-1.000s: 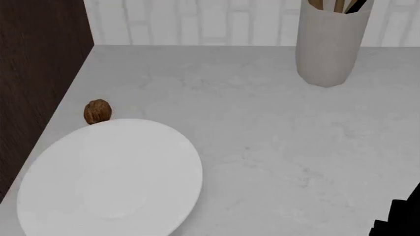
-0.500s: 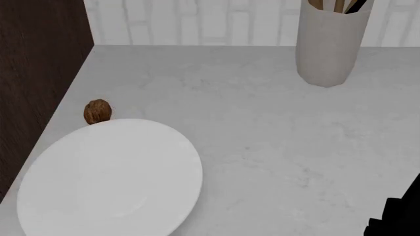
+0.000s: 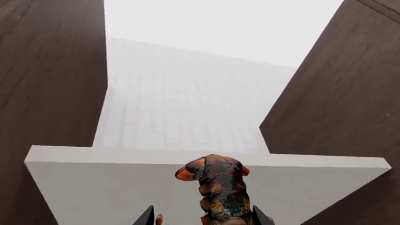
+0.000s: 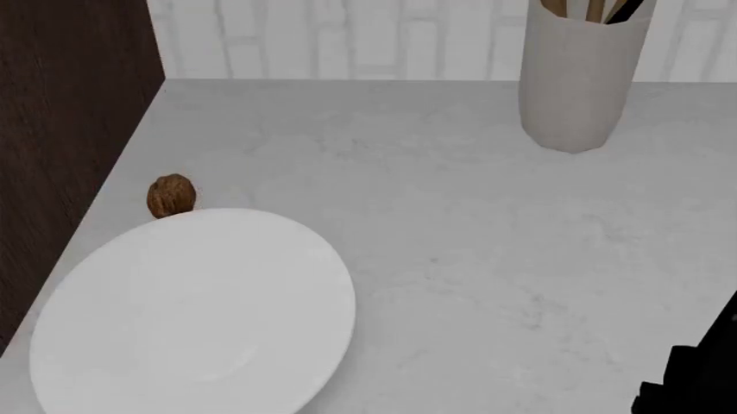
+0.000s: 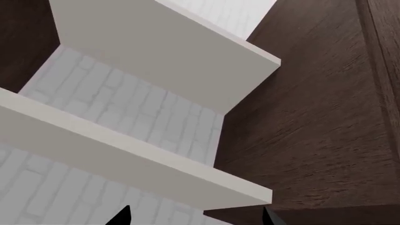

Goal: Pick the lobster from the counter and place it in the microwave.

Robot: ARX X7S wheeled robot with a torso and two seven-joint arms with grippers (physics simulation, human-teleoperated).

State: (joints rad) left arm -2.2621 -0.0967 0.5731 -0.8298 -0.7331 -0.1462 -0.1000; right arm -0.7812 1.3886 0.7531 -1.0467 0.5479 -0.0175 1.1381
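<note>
In the left wrist view the lobster (image 3: pixel 218 194), dark greenish-brown with reddish-orange patches, stands up between the two black fingertips (image 3: pixel 148 216) of my left gripper (image 3: pixel 203 219). The gripper is shut on it and holds it in the air in front of a white shelf (image 3: pixel 125 183). In the right wrist view my right gripper (image 5: pixel 195 218) is open and empty, with only its two black fingertips (image 5: pixel 122 216) showing. The white marbled counter (image 4: pixel 461 224) fills the head view, and there is no lobster on it. The microwave is out of view.
On the counter are a round white plate (image 4: pixel 196 310), a small brown walnut (image 4: pixel 172 196) at its far edge and a tall grey utensil holder (image 4: pixel 576 73) at the back right. A dark wood panel (image 4: pixel 69 129) bounds the left. A black arm part (image 4: pixel 691 379) shows at the bottom right.
The black arm part at the head view's bottom right has crept a little to the left. The plate, walnut and holder have not moved.
</note>
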